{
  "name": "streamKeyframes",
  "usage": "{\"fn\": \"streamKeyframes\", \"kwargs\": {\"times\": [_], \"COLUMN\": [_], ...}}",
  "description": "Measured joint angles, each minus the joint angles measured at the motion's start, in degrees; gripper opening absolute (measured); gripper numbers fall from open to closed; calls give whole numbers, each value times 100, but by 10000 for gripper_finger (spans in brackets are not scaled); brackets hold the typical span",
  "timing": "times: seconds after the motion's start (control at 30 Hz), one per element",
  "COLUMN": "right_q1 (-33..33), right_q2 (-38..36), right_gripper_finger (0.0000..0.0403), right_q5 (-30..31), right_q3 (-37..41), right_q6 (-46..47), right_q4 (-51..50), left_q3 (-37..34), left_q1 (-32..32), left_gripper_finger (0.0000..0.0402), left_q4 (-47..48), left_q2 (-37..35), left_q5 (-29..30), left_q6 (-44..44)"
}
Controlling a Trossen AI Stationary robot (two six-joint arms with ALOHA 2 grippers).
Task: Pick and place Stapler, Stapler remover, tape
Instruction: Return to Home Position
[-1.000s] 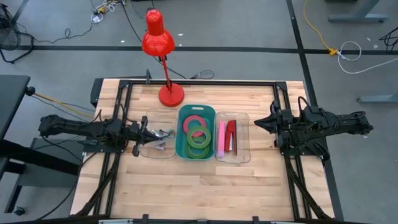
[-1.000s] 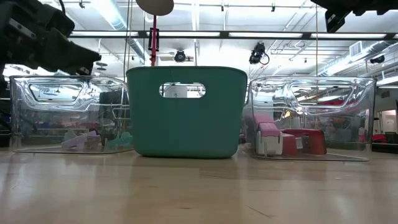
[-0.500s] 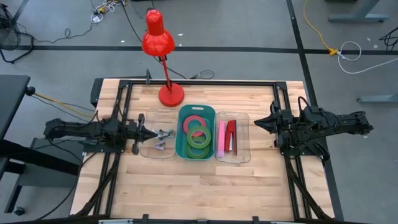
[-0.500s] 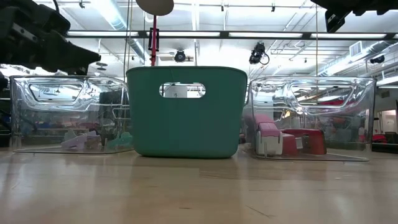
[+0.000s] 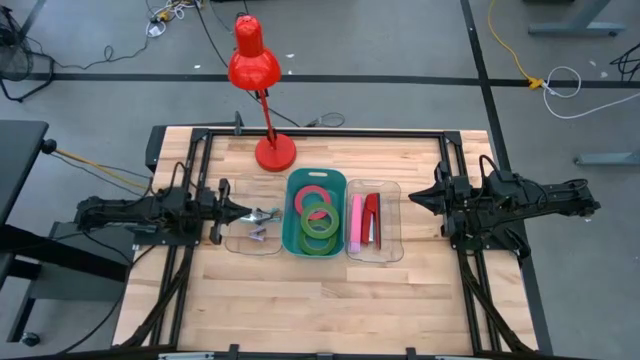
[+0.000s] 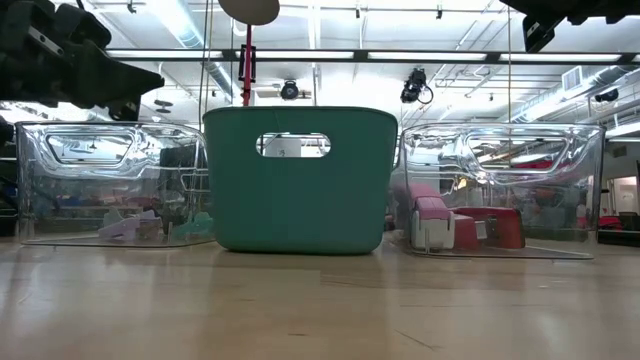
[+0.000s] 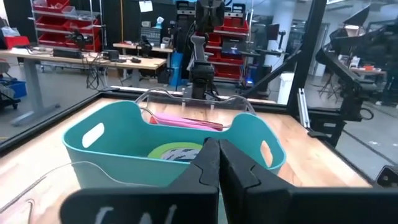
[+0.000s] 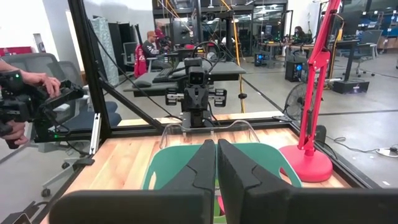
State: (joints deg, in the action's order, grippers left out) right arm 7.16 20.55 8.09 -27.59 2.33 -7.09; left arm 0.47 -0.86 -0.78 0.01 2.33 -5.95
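Settling left gripper (image 5: pixel 238 211) above outer edge of left transparent bin (image 5: pixel 232 246), now closed tight, spread apart a second ago; stapler remover (image 5: pixel 258 228) lying inside that bin, tape (image 5: pixel 320 222) in teal bin (image 5: pixel 290 216), red stapler (image 5: pixel 371 218) in right transparent bin (image 5: pixel 396 224); right gripper (image 5: pixel 418 199) parked closed at right edge, unmoved; sorting judged complete

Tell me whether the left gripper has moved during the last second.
Yes. In the high view the left gripper has shifted slightly, staying over the left wall of the left clear bin.
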Motion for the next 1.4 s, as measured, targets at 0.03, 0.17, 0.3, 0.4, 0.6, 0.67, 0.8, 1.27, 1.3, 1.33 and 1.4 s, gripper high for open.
{"fn": "streamKeyframes", "kwargs": {"times": [0.03,0.17,0.3,0.4,0.6,0.67,0.8,1.27,1.3,1.33,1.4], "right_q1": [0,0,0,0,0,0,1,1,0,2,1], "right_q2": [0,0,0,0,0,0,0,-1,-1,0,0], "right_gripper_finger": [21,21,21,21,21,21,21,21,21,21,21], "right_q5": [-1,1,-1,0,1,-1,0,-1,-1,-1,-1], "right_q3": [0,0,-1,-1,-2,-1,-1,-2,-2,-2,-2], "right_q6": [0,0,-1,-2,-17,-16,-15,1,0,0,0], "right_q4": [0,6,15,18,20,22,21,22,22,22,22], "left_q3": [0,0,-2,-2,-7,-9,-9,-9,-9,-9,-9], "left_q1": [-6,-114,-160,-157,-157,-157,-157,-157,-157,-157,-157], "left_gripper_finger": [1,1,3,9,17,17,16,18,18,18,18], "left_q4": [4,9,9,9,-94,-131,-140,-181,-181,-184,-184], "left_q2": [0,2,2,41,35,35,35,35,35,35,35], "left_q5": [0,-2,-2,-1,-172,-229,-251,-254,-256,-255,-256], "left_q6": [-73,-90,-92,-88,-91,-92,-91,-92,-92,-91,-92]}}
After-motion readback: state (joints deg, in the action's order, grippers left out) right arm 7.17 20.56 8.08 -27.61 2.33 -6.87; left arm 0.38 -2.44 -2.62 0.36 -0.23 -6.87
